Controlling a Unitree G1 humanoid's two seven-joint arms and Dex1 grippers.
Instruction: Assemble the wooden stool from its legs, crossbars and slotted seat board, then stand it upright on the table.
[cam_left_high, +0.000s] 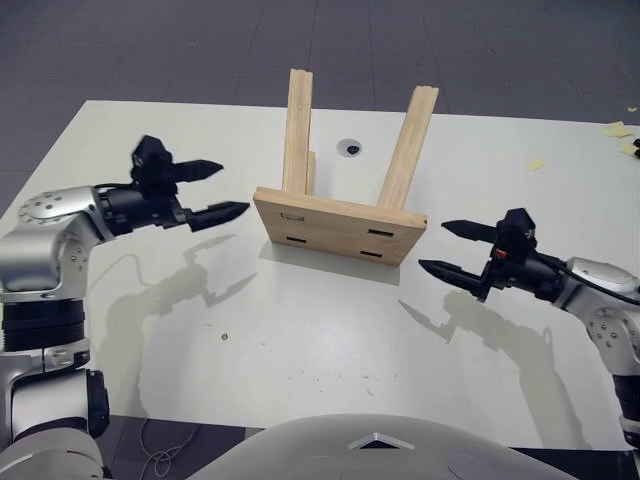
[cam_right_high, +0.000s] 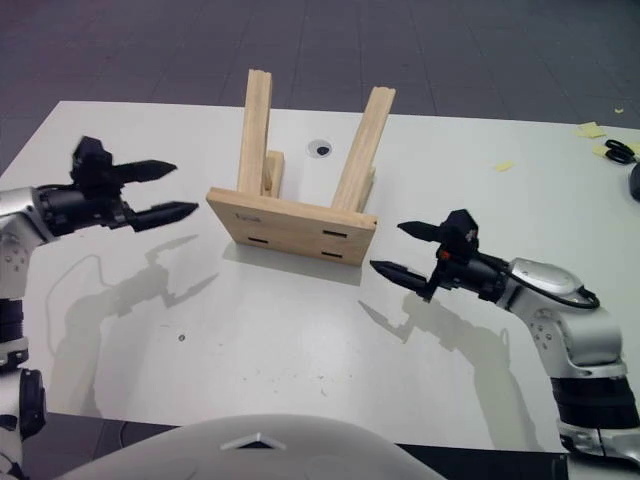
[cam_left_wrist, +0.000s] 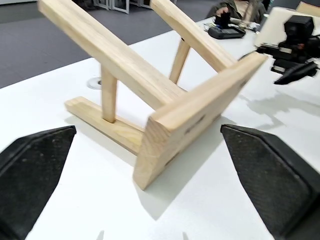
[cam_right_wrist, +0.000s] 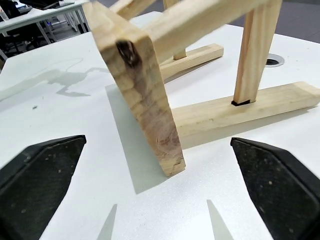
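Evidently the piece is built and only needs tipping up, so what matters is how it lies between the two arms.

The left gripper hangs above the white table with its black fingers spread apart and nothing between them. They point straight at the pale wooden stool, which sits just past their tips toward the robot's right.

The stool lies on its side. Its rectangular slotted seat board stands on one long edge, and that edge runs across from one gripper toward the other, with the flat top facing the robot. Two square-section legs rest on the table, pointing away from both grippers. The other two rise up and away, joined to the lower pair by short crossbars.

The right gripper is also spread wide and empty. The board's other short end sits just off its tips, toward the left and slightly farther from the robot.

Neither arm looks clearly nearer, since each faces one end of the board. Rolling the legs down onto the table would likely need both ends held.
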